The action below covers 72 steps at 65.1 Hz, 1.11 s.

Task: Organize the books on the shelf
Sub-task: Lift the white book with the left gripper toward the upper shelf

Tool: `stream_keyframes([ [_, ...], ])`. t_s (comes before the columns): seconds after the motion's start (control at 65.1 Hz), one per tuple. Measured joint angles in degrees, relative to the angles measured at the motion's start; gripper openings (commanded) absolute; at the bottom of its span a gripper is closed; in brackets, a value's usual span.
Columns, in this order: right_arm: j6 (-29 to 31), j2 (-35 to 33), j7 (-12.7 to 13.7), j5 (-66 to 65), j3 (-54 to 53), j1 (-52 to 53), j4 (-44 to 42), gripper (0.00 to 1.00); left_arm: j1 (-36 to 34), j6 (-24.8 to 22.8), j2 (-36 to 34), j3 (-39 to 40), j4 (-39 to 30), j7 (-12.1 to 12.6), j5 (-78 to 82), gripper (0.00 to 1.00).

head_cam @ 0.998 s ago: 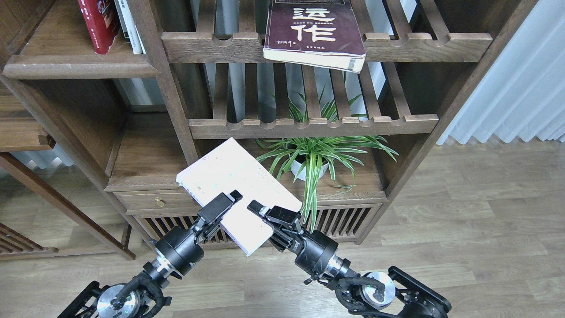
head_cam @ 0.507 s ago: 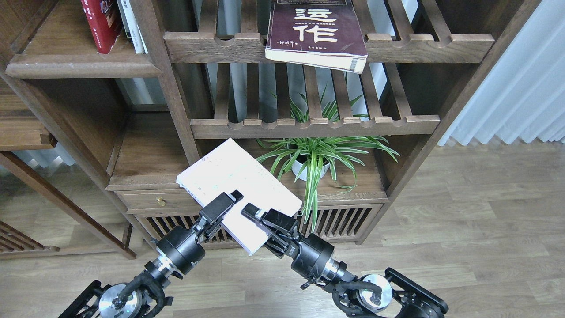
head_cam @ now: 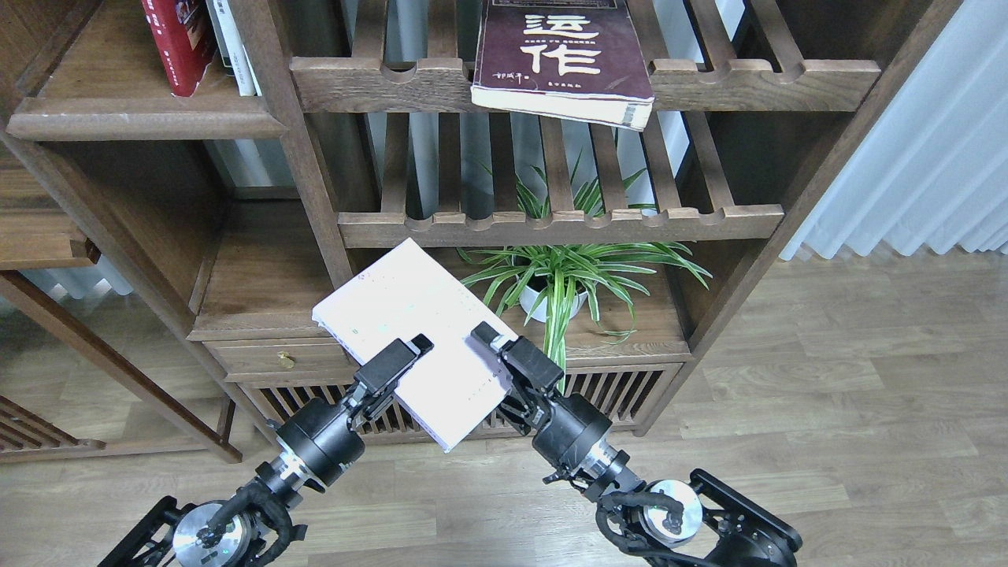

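Holding the pale book (head_cam: 417,331) flat in mid-air, out in front of the bookcase and below the lower slatted rack (head_cam: 559,224), just left of the potted spider plant (head_cam: 563,272). Gripping the pale book from its near side with the left end effector (head_cam: 398,364), top finger lying on the cover, closed on it. Pressing against the book's right-hand edge with the right end effector (head_cam: 504,354); whether clamped on the edge or merely bracing it, impossible to tell from this angle.

Judging by the layout, carrying the second volume toward the shelf (head_cam: 146,118), the solid board up and to the left of the pale book, where the red book (head_cam: 175,43) is already standing beside thin white-spined books (head_cam: 232,47). Leaving the maroon book (head_cam: 563,59) lying flat on the upper slatted rack (head_cam: 583,83), overhanging its front rail, up and to the right of the pale book.

Running the pale book's long axis diagonally, far-left corner toward the bookcase post, near-right corner toward the robot; cover facing up.

Calling next, most likely, for lifting up and leftward past the post, tipping the cover upright, and sliding it in beside the red book without knocking that leaning row over.
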State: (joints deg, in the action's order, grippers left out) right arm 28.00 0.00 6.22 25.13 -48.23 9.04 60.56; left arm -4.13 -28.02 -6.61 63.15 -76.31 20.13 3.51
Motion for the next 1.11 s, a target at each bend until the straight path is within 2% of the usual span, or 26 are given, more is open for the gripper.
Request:
stream_keyframes([
  [0.123, 0.0, 0.0, -0.22, 0.01, -2.27, 0.11, -0.08, 0.95, -0.41, 0.0, -4.56, -0.09, -1.68, 0.95, 0.52, 0.02],
  [0.307, 0.0, 0.01, -0.24, -0.01, -3.69, 0.18, -0.09, 0.96, -1.33, 0.0, -9.18, 1.28, -2.73, 5.0, 1.82, 0.01],
  [0.369, 0.0, 0.01, -0.24, -0.11, -3.6, 0.19, -0.09, 0.96, -2.34, 0.0, -9.68, 3.85, -2.79, 7.04, 3.82, 0.01],
  [0.415, 0.0, 0.01, -0.23, -0.14, -3.47, 0.18, -0.09, 0.96, -2.98, 0.0, -9.76, 5.04, -2.87, 7.5, 4.65, 0.0],
  [0.798, 0.0, 0.01, -0.16, -1.5, -2.83, 1.24, -0.4, 0.96, -7.4, 0.0, -9.79, 14.65, -2.9, 7.88, 5.97, 0.0],
  [1.106, 0.0, 0.0, -0.15, -1.74, -2.79, 1.58, -0.5, 0.96, -11.96, 0.01, -9.31, 18.92, -2.93, 7.88, 5.59, 0.0],
])
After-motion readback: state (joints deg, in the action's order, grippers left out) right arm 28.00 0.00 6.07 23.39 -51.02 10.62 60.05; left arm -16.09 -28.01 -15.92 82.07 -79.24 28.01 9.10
